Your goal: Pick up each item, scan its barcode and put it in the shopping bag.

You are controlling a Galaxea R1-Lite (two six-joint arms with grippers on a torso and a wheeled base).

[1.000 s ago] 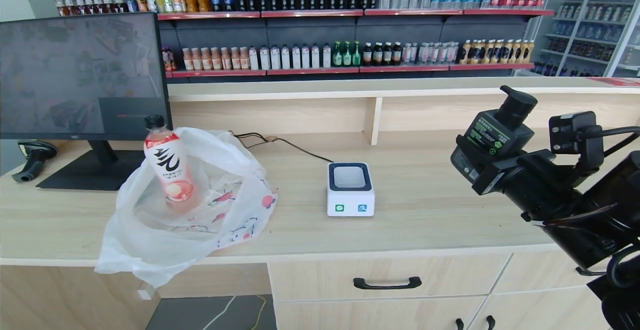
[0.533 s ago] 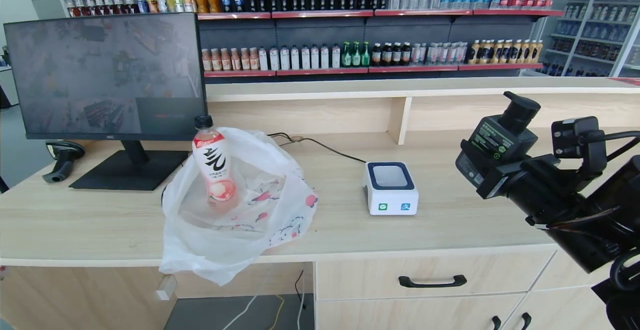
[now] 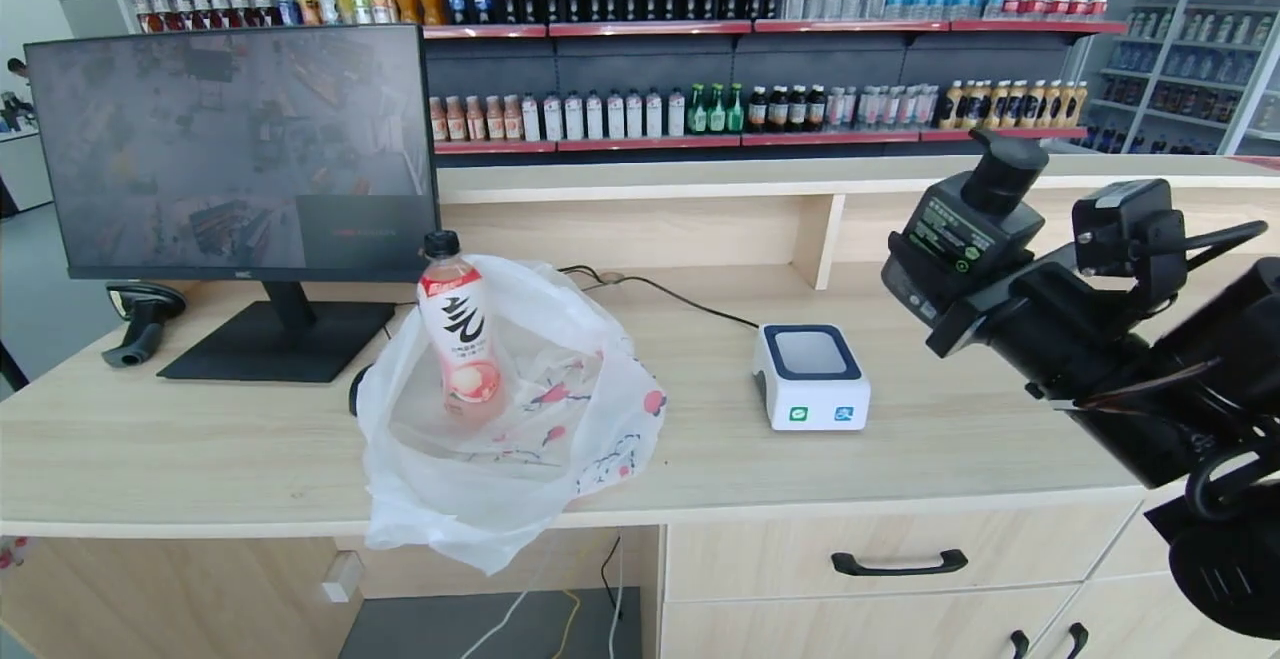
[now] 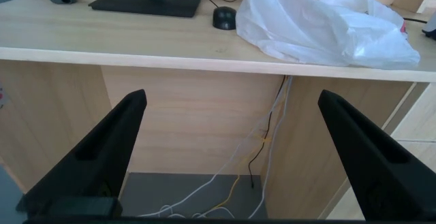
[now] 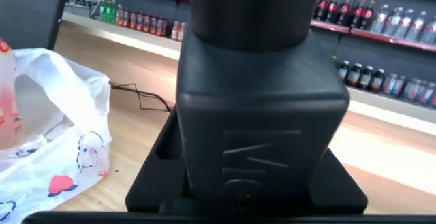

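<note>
My right gripper (image 3: 990, 311) is shut on a dark square bottle (image 3: 962, 237) with a round black cap, held tilted in the air to the right of the white barcode scanner (image 3: 810, 377). In the right wrist view the dark bottle (image 5: 259, 115) stands close up between the fingers. The white shopping bag (image 3: 570, 439) lies open on the counter left of the scanner, with a pink drink bottle (image 3: 460, 334) upright inside it. My left gripper (image 4: 231, 163) is open and points level toward the counter from in front of it, at about table-top height, left of the bag (image 4: 327, 26).
A monitor (image 3: 240, 149) stands at the back left, with a handheld scanner (image 3: 140, 319) beside it and a black mouse (image 4: 225, 18) by the bag. A cable (image 3: 680, 297) runs to the barcode scanner. Drawers (image 3: 900, 564) sit under the counter, and shelves of drinks fill the back wall.
The head camera has panned left, shifting the whole picture right. Relative to the scanner, my right gripper with the dark bottle has moved up and a little closer.
</note>
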